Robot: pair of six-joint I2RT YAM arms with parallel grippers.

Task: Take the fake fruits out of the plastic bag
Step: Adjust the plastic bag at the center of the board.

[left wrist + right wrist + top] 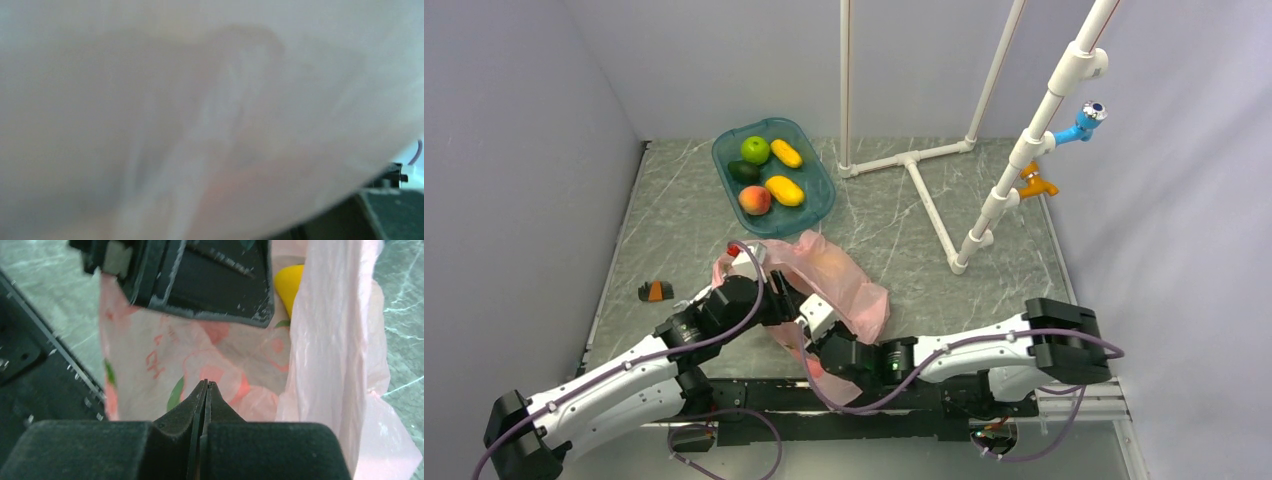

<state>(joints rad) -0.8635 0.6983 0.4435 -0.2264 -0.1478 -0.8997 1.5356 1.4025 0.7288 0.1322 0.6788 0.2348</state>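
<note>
Right wrist view shows the right tool (205, 387) with its jaws pressed flat together at lower centre, no gap between them; they are empty, reaching over the mouth of the plastic bag (330, 340). The bag lies at the centre of the overhead frame on the marbled grey tabletop (984, 300). One yellow fruit (290, 285), smooth, glossy and rounded, sits deep in the bag at upper right. The left tool (764, 275) is pushed into the bag's mouth. Its own camera sees only blurred pink film, so whether it is open or closed cannot be told. To do this well, the right side should hold the rim taut and lifted so the thin, crinkly, translucent film stays off the fingers. The left should close squarely across the fruit's width, since slick curved plastic may squirt sideways. Other fruits rest in the teal tray (720, 160) at upper centre.
</note>
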